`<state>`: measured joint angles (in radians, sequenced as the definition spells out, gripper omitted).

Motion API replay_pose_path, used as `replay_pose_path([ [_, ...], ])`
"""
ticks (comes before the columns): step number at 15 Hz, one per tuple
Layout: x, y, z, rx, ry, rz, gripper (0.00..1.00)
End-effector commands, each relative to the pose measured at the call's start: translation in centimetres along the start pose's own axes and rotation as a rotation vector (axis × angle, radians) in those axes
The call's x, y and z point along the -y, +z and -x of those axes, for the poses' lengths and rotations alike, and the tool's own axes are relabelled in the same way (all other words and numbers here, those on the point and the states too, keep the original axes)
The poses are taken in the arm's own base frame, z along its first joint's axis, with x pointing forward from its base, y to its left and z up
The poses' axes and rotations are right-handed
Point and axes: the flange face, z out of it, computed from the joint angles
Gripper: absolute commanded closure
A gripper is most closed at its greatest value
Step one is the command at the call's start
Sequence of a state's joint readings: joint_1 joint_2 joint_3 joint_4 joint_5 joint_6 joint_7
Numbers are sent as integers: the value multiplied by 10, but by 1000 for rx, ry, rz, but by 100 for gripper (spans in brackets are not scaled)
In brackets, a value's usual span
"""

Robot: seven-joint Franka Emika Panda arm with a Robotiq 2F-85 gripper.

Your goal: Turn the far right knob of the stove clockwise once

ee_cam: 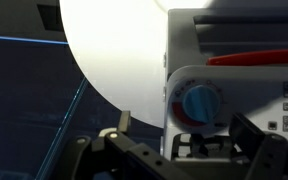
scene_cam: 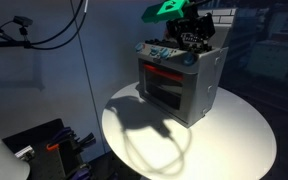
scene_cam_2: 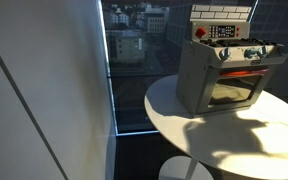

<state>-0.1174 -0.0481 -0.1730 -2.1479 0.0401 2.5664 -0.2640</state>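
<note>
Round white table (scene_cam: 239,130) by a dark window (scene_cam_2: 134,45), with the stove (scene_cam: 179,90) on it and the gripper (scene_cam: 191,44) low over the right end of its knob panel, with that end visible in an exterior view. Wrist view, blurry: the far right knob (ee_cam: 199,103) sits just ahead between the dark fingers (ee_cam: 256,142), which are spread apart and clamping nothing; contact can't be judged. Next knob is cut off at the frame edge.
</note>
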Motion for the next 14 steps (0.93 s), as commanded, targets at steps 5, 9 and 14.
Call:
replay_pose_path([
  [5,5,7,1,-9,-77,49,0],
  [9,5,12,0,-40,-131,87,0],
  [14,8,20,1,-70,-171,99,0],
])
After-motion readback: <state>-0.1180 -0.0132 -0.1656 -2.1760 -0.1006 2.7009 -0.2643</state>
